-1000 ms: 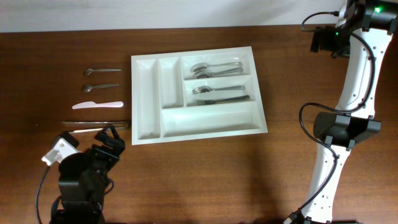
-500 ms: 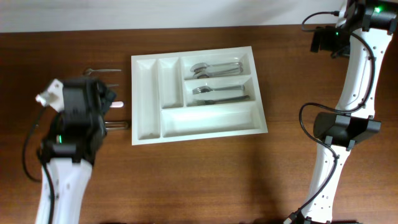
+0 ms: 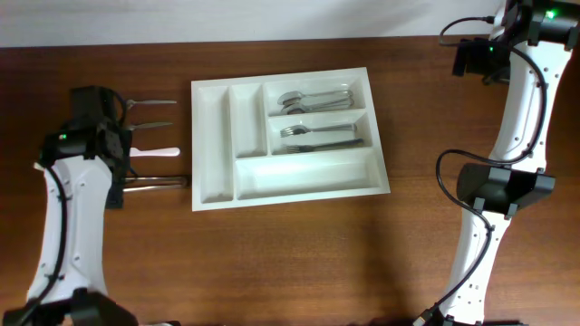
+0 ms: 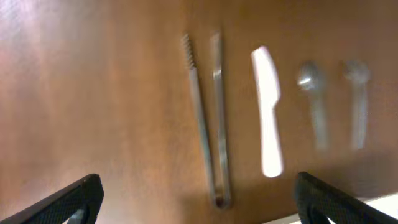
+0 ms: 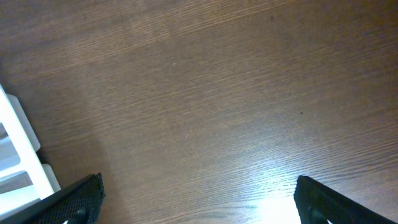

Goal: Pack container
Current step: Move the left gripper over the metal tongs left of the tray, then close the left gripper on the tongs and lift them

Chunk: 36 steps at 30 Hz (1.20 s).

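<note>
Left of the large white rectangular plastic cutlery tray (image 3: 304, 170) on the brown wooden table (image 3: 299, 263), the left fingers (image 4: 81, 196) hang wide open above slim metal tongs (image 4: 208, 118) and a white plastic knife (image 4: 268, 112), probably lining up a pick; the right fingers (image 5: 81, 193), also spread, wait empty right of it.

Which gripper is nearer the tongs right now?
Left. The left gripper hovers open right over the tongs, left of the tray. The right gripper is far off over bare table, beyond the tray's right side.
</note>
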Each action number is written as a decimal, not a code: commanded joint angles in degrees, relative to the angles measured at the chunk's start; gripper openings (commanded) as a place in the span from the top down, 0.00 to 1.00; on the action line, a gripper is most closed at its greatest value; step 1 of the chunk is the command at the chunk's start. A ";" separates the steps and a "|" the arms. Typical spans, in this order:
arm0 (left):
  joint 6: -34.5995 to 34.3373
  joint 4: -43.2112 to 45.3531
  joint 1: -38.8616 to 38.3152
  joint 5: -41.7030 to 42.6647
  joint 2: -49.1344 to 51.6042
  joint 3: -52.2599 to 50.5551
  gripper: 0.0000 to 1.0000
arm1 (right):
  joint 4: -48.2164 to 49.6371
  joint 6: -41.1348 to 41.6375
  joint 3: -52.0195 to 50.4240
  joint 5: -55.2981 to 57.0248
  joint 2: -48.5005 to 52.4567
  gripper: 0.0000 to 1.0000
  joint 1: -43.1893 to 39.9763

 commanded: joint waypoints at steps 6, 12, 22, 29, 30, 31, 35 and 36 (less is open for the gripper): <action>-6.19 -1.64 0.17 6.49 11.04 0.66 0.01 | -0.33 -0.59 -0.24 0.46 -0.59 0.01 -0.07; -9.88 -1.84 0.15 8.81 16.68 0.68 0.01 | -0.33 -0.57 -0.24 0.46 -0.59 0.01 -0.07; -9.90 5.42 3.96 14.69 17.97 0.68 0.01 | -0.33 -0.59 -0.24 0.46 -0.59 0.01 -0.07; -8.13 9.35 4.81 16.48 21.90 0.68 0.01 | -0.33 -0.59 -0.24 0.46 -0.59 0.01 -0.07; -7.74 9.31 4.81 16.55 23.54 0.68 0.01 | -0.33 -0.59 -0.24 0.46 -0.59 0.01 -0.07; -7.06 9.33 4.76 16.55 24.68 0.68 0.01 | -0.33 -0.57 -0.24 0.46 -0.59 0.01 -0.07; -7.08 9.40 4.76 16.79 27.91 0.68 0.00 | -0.33 -0.59 -0.24 0.46 -0.59 0.01 -0.07; -7.08 9.44 4.76 16.76 28.65 0.68 0.07 | -0.33 -0.59 -0.24 0.46 -0.59 0.01 -0.07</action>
